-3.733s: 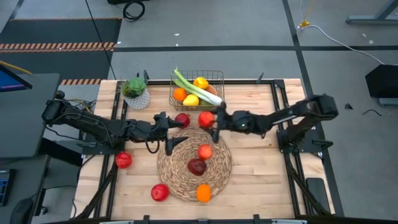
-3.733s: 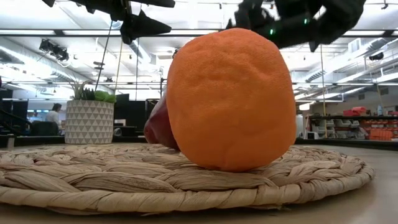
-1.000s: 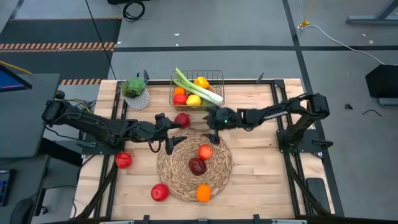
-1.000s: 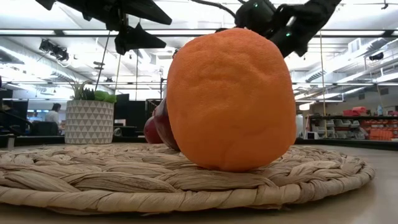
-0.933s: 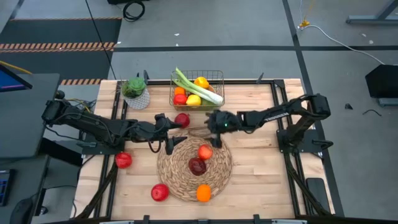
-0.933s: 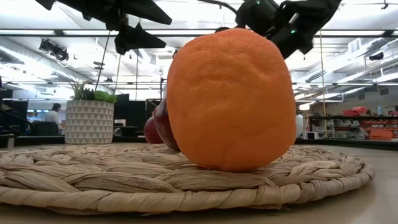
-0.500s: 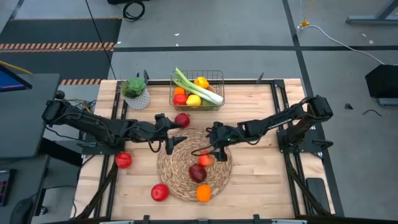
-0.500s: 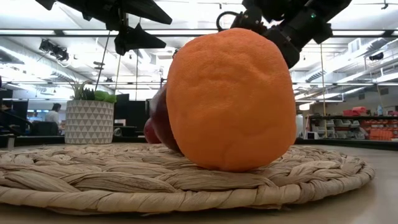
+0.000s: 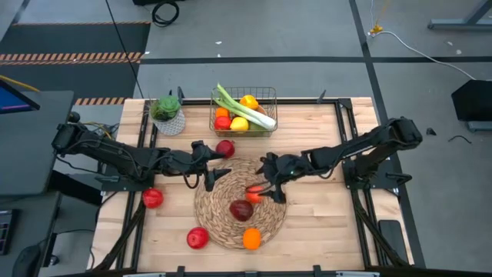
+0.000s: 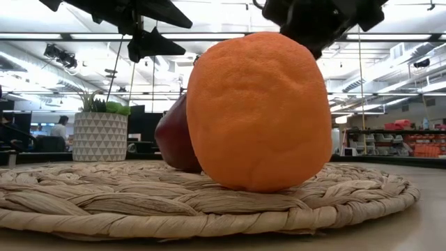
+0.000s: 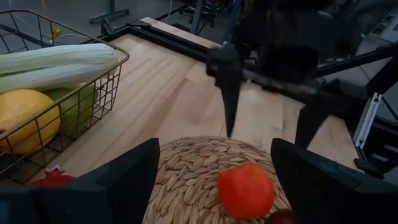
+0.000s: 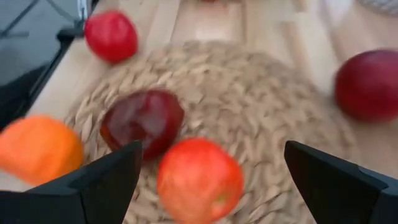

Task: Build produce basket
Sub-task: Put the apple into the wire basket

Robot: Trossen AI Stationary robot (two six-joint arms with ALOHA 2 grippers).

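the right gripper [image 9: 264,190] hangs over the round straw mat [image 9: 217,223] with its fingers spread apart on either side of a red apple [image 9: 254,193], not clamped on it. a dark red fruit [image 9: 241,210] lies just at 7 o'clock of that apple, an orange [image 9: 251,239] at the mat's 6 o'clock edge. the wire basket [image 9: 267,96] sits at 12 o'clock of the mat, holding a leek [image 9: 238,107], a lemon [image 9: 239,123] and other fruit. the left gripper [image 9: 214,165] waits at the mat's 10 o'clock edge, fingers apart, beside a red pomegranate [image 9: 225,148].
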